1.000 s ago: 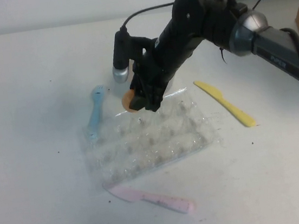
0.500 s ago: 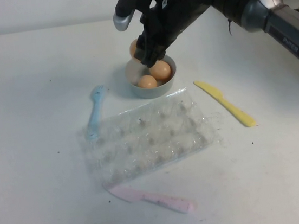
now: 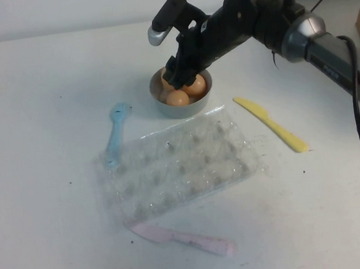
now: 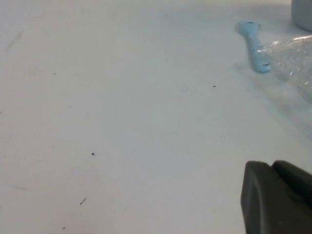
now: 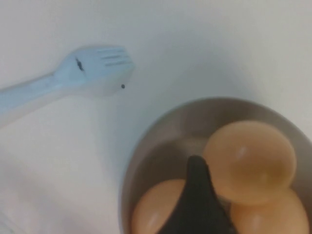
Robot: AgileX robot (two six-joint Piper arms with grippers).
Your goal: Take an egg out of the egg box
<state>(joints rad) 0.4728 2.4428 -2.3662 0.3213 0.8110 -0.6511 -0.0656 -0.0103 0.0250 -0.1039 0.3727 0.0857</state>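
Eggs (image 3: 177, 98), small, smooth and tan-orange, lie together in a round grey bowl (image 3: 163, 104) in the high view; we count two plainly, with a third partly hidden behind the right gripper (image 3: 178, 77). That gripper, black, reaches over the bowl's far rim to the eggs, and we cannot tell whether its fingers are spread or pressed together. We see printed writing on the right arm's grey segment. Just in front of the bowl lies the flat rectangular egg box (image 3: 177, 165) of clear crinkly plastic, its round cups showing no eggs. A pale blue plastic fork (image 3: 115, 132) rests along the box's left edge, a yellow plastic knife (image 3: 270, 123) lies apart to the right, and a pink plastic knife (image 3: 183, 238) lies just at the box's near edge, all on the white table (image 3: 42, 191).

From the left wrist view we see the left gripper (image 4: 278, 197) only as a dark corner over bare table, its fingers' state not discernible; the blue fork and a corner of the clear box lie well away from it.

From the right wrist view we see three eggs touching one another inside the bowl, one dark fingertip (image 5: 197, 195) standing among them, and the fork's tines beside the bowl.
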